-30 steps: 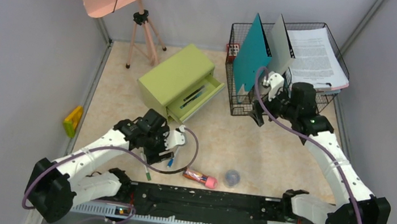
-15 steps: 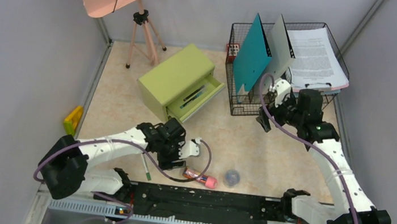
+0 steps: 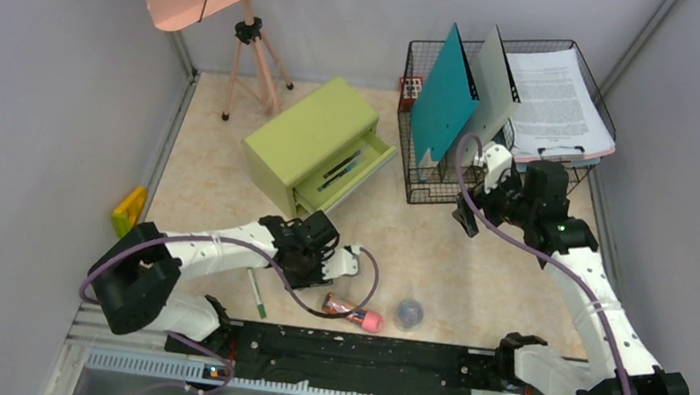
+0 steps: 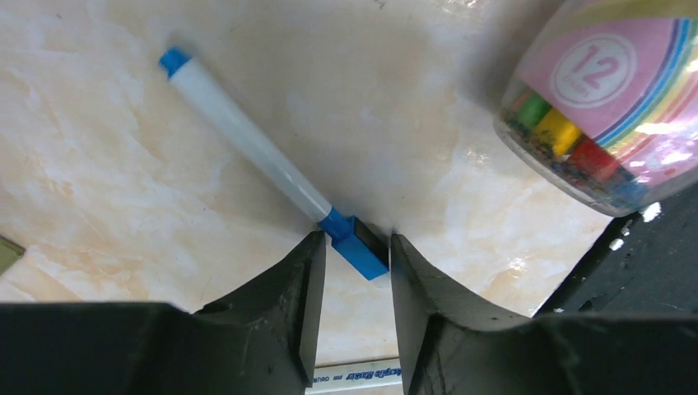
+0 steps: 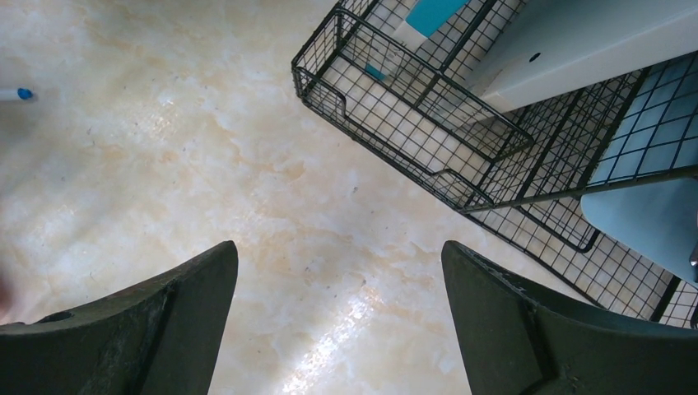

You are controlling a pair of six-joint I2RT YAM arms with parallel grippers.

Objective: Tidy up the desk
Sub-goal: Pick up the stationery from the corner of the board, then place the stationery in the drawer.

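As the left gripper [image 4: 355, 247] swung right, its jaws narrowed around the blue-capped marker [image 4: 247, 140] lying on the desk [image 4: 123, 206], likely starting a pickup, though actual pinching was unclear; the right gripper [image 5: 337, 271] stayed spread beside the wire basket [image 5: 395, 107]

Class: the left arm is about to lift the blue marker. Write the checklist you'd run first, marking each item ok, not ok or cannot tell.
1. End of the blue marker sits between the fingers of the left gripper: ok.
2. Jaws firmly clamped on it: cannot tell.
3. Crayon tube lies apart from the marker: ok.
4. Green box's drawer is open: ok.
5. Right gripper open and empty: ok.
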